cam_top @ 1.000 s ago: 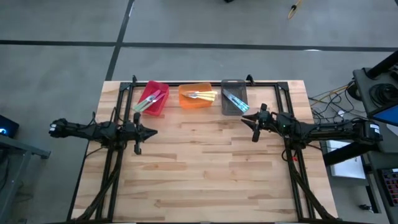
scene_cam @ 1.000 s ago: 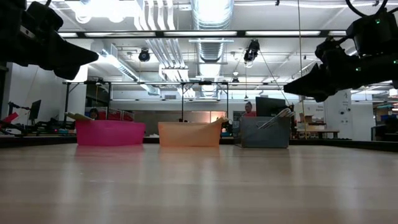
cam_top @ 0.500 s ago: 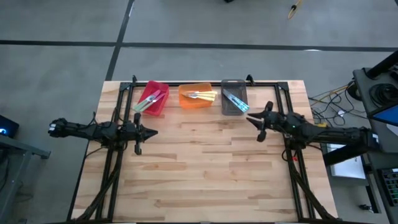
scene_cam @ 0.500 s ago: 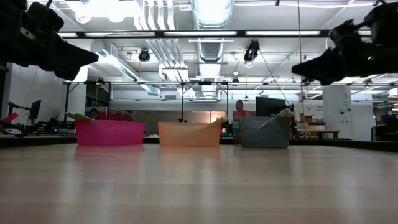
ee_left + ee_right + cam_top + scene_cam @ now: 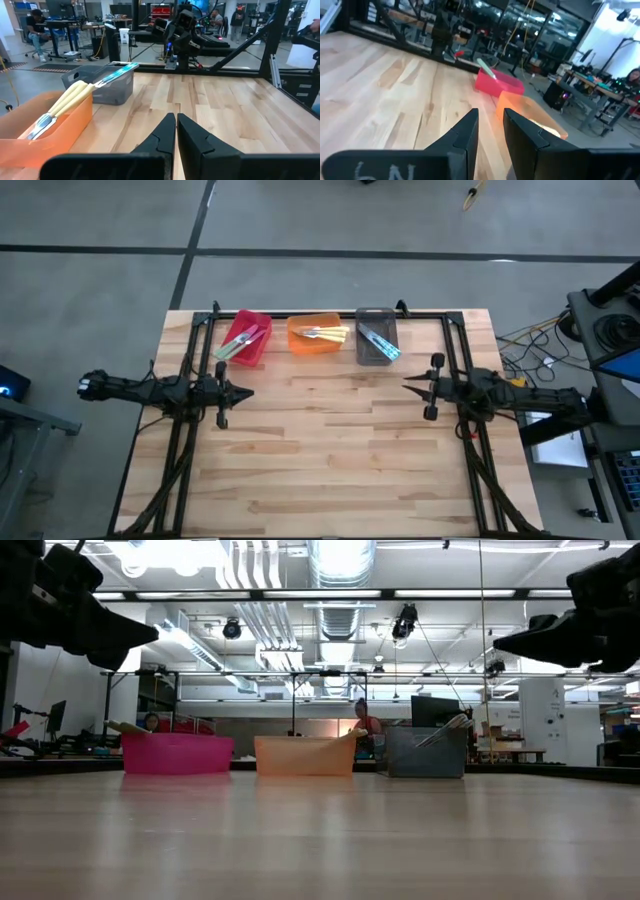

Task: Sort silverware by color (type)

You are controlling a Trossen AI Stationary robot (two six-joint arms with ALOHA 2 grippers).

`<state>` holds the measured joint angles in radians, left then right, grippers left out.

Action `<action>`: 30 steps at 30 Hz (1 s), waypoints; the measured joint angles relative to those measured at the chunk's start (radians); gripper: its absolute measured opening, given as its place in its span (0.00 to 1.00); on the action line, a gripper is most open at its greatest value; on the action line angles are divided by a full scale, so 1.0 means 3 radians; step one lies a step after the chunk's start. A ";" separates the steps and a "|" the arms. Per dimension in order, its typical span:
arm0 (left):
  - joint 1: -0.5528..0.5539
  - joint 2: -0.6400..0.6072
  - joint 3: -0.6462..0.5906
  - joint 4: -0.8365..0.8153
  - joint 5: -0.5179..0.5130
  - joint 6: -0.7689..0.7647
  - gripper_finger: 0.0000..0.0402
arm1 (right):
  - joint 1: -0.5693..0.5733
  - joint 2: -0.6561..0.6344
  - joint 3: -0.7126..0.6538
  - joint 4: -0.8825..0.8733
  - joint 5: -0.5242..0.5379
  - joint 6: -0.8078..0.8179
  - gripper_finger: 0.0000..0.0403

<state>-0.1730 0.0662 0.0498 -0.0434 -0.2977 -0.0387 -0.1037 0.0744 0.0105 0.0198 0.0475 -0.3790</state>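
Silverware [image 5: 320,334] sitting in three bins [image 5: 320,340] at 10 o'clock from right gripper [image 5: 412,389], fingers narrowly parted, holding nothing; left gripper [image 5: 247,392] closed, empty.

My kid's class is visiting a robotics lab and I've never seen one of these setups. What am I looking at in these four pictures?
It is a two-armed robot at a wooden table. One picture looks straight down, one looks level across the tabletop, and two come from cameras on the arms' wrists. At the table's far edge stand a red bin, an orange bin and a grey bin, each holding small utensils with coloured handles. The left gripper hangs above the table's left side, shut and empty. The right gripper hangs above the right side, slightly open, also holding nothing.
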 joint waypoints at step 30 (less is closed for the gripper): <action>0.0003 0.0028 0.0000 -0.0007 0.0003 -0.0001 0.00 | 0.0003 -0.0064 -0.0001 0.0297 0.0020 0.0041 0.21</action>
<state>-0.1722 0.0746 0.0498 -0.0456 -0.2970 -0.0391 -0.1028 0.0551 0.0101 0.1089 0.0536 -0.3668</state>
